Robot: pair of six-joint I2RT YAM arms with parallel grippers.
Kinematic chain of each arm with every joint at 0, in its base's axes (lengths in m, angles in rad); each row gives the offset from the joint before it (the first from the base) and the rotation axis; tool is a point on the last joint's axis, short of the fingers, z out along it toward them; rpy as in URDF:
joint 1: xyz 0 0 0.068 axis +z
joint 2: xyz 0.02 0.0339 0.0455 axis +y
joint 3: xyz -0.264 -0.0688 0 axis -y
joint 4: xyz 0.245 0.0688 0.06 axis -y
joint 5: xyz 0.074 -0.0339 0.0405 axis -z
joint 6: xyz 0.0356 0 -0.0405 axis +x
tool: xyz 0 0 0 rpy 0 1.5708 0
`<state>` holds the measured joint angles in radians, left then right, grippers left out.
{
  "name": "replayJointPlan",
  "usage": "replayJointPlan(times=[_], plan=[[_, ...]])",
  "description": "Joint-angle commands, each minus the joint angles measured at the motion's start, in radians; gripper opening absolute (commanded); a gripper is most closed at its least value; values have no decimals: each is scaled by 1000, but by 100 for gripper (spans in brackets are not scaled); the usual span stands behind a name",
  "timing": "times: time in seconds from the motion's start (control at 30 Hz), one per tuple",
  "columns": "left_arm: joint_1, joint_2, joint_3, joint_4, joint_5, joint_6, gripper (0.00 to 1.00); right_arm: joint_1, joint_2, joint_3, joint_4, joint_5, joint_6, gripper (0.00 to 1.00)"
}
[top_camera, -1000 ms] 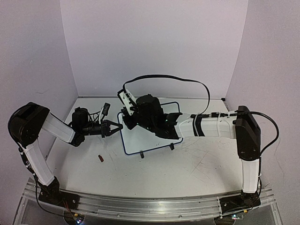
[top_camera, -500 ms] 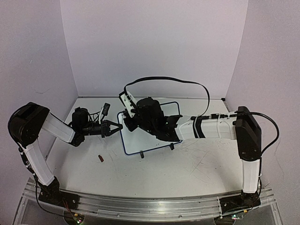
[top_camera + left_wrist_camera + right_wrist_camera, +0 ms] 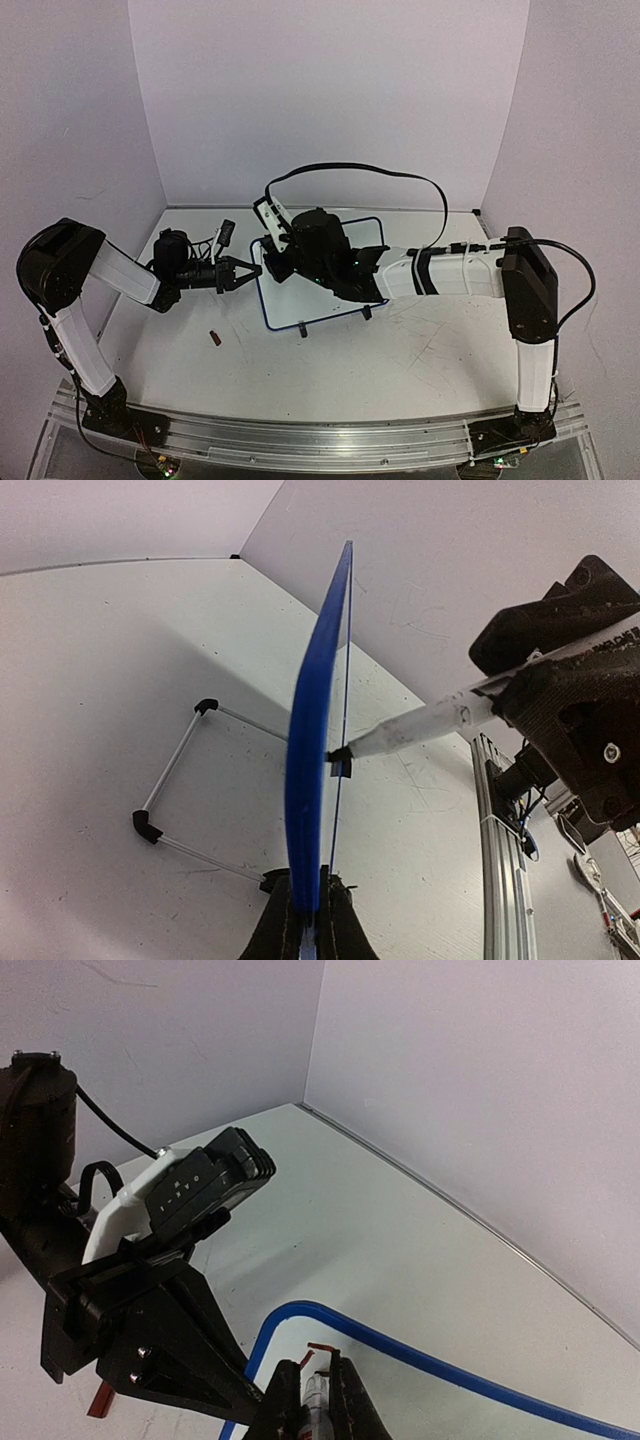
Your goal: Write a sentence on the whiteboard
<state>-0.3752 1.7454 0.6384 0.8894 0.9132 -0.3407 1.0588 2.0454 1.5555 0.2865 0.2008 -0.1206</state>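
One small red object [image 3: 214, 338] lies near the half-hidden whiteboard [image 3: 285, 300].

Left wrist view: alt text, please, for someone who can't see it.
Small blue-rimmed whiteboard, seen edge-on, gripped at the bottom by the left claw. From the right, a white marker in the right claw touches its black tip to the board's face.

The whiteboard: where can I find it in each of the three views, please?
Top external: whiteboard at centre.
Left wrist: whiteboard edge-on, centre, bottom to top.
Right wrist: whiteboard corner, lower right.
Shared landmark: its blue rim.
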Motion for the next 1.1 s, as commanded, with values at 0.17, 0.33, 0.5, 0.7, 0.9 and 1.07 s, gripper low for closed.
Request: replayJointPlan(times=[0.17, 0.33, 0.5, 0.7, 0.9, 1.07], plan=[[-4, -35, -5, 18, -1, 48, 0, -12, 26, 34, -8, -19, 29, 0], [-4, -35, -4, 18, -2, 49, 0, -12, 40, 55, -16, -33, 33, 0], [-3, -37, -5, 17, -2, 48, 0, -12, 50, 64, -23, -32, 33, 0], [-4, -35, -3, 15, 0, 48, 0, -12, 22, 39, -20, 48, 24, 0], [-4, -31, 0, 14, 0, 48, 0, -12, -9, -4, -4, 121, 35, 0], [-4, -33, -2, 14, 0, 48, 0, -13, -28, -34, 6, 138, 37, 0]])
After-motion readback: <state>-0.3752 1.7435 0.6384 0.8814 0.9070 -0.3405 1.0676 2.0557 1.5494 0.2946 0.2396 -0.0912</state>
